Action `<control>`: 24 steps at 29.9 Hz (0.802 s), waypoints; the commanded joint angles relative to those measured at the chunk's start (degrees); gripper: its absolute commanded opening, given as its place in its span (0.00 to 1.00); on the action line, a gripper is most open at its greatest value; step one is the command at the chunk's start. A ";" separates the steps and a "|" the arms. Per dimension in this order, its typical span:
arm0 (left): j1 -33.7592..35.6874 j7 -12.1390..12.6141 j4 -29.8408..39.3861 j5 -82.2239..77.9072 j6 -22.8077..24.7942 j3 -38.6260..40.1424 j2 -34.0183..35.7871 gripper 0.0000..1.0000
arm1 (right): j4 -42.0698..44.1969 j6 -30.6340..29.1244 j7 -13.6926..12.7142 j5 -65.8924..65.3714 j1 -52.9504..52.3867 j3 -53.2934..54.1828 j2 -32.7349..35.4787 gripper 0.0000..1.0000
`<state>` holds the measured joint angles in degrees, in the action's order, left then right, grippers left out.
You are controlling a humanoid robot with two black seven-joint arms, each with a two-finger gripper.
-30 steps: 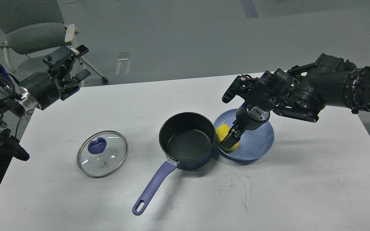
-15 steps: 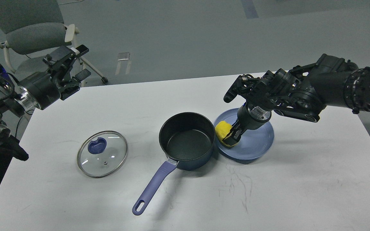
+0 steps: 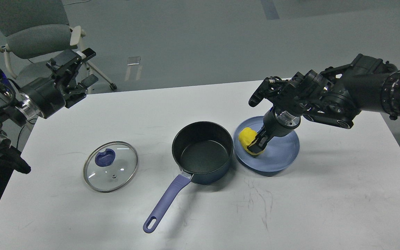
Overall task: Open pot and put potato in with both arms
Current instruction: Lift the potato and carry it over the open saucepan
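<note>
The dark blue pot (image 3: pixel 202 151) stands open at the table's middle, its purple handle pointing to the front left. It is empty inside. Its glass lid (image 3: pixel 110 166) with a blue knob lies flat on the table to the left. The yellow potato (image 3: pixel 247 138) is on the blue plate (image 3: pixel 278 156), right of the pot. My right gripper (image 3: pixel 258 143) is shut on the potato. My left gripper (image 3: pixel 78 74) is open and empty, raised over the table's far left corner.
The white table (image 3: pixel 290 208) has faint scribble marks in front of the plate. A grey office chair (image 3: pixel 33 38) stands behind the left arm, off the table. The table's front edge is near the pot handle's end.
My right gripper has moved the potato a little to the right. The plate has slid slightly right too. The left arm has not moved.
</note>
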<state>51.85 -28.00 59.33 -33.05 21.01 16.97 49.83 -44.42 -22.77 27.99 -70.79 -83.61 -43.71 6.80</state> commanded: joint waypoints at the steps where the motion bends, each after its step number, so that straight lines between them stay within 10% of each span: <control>1: 0.01 0.00 0.00 0.00 0.00 0.00 -0.09 0.98 | -0.85 0.00 0.01 0.04 -0.50 0.03 0.58 0.42; 16: 1.32 0.00 0.00 0.00 1.40 0.00 -0.35 0.98 | -12.88 -2.72 0.01 0.74 -13.24 6.52 11.83 0.42; 24: 1.41 0.00 0.00 0.00 1.49 0.00 -0.35 0.98 | -13.07 -2.90 0.01 4.43 -15.27 8.65 6.57 0.42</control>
<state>53.26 -28.00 59.32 -33.05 22.47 16.96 49.42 -57.53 -25.65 27.99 -68.71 -98.71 -35.22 16.53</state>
